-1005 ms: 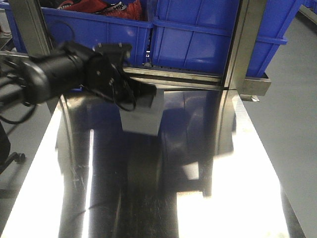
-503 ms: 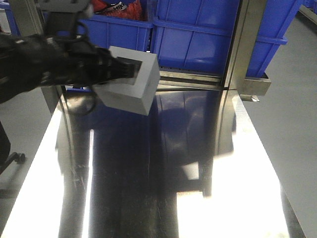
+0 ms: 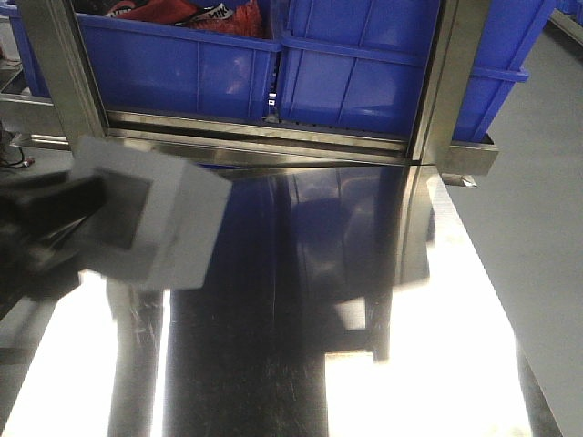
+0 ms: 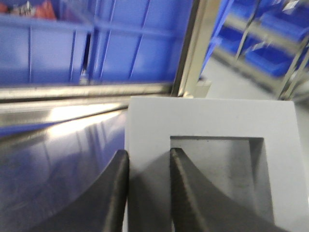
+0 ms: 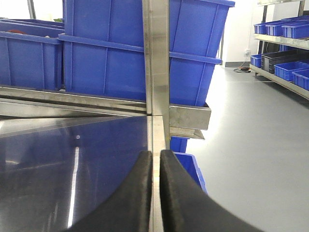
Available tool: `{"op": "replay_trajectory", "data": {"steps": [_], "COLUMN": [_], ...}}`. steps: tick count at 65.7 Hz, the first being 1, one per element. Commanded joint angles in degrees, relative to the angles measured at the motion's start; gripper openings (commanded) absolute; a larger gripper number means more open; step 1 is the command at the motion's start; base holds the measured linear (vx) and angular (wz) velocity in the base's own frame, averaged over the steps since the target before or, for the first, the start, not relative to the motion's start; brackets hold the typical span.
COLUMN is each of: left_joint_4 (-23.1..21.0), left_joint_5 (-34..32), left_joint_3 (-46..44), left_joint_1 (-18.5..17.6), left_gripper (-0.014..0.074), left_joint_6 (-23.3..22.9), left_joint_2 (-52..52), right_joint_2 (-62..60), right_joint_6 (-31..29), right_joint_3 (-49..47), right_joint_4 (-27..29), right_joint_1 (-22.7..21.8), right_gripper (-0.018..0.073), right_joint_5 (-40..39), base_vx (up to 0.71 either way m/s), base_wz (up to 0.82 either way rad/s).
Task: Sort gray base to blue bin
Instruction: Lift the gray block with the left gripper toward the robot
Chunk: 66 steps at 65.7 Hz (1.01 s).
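Steel table (image 3: 364, 382), gray base (image 4: 149, 125), blue bins (image 3: 364, 73), floor (image 3: 537, 228)

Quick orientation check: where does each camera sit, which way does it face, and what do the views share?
Front view: above the near end of the table, looking down and forward to the bins; the blurred left arm holds the base.
Left wrist: behind the left gripper, looking along it as it clamps the base's wall; bins beyond.
Right wrist: behind the shut, empty right gripper, facing a rack post and bins.
Shared: base in front and left-wrist views; bins in all three.
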Motion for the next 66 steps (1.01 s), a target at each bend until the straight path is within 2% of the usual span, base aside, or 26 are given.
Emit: {"op": "replay_trajectory", "data": {"steps": [1,14,27,66], "left_joint_4": [0.1,0.1,0.1,0.1], "left_joint_5": [-8.4,-8.5,-7.9,-7.7], "left_joint_3": [3.0,9.9,12.8,13.0], "left_joint_1": [-0.2,-0.2,-0.2,-0.2], "left_gripper": [0.0005,0.0005,0.0005,0.0005], "left_joint_6": [-0.7,-0.7,-0.7,-0.7], "left_joint_2": [-7.1,-19.3,-27.8,-29.9], "right_joint_2": [-0.4,-0.4,-0.4,-0.4], "right_joint_6": [-0.4,-0.4,-0.4,-0.4], "right_joint_3": [0.1,0.1,0.1,0.1], "right_joint_4": [-0.4,-0.4,-0.4,-0.4], "right_joint_1": [-0.2,-0.2,-0.2,-0.2], "right_gripper": [-0.0004,-0.0004,-0.0004,-0.0004], "right_joint_5": [-4.2,-4.2,-4.2,-4.2], "base_vx": [0.00,0.00,0.00,0.00], "base_wz": [0.00,0.00,0.00,0.00]}}
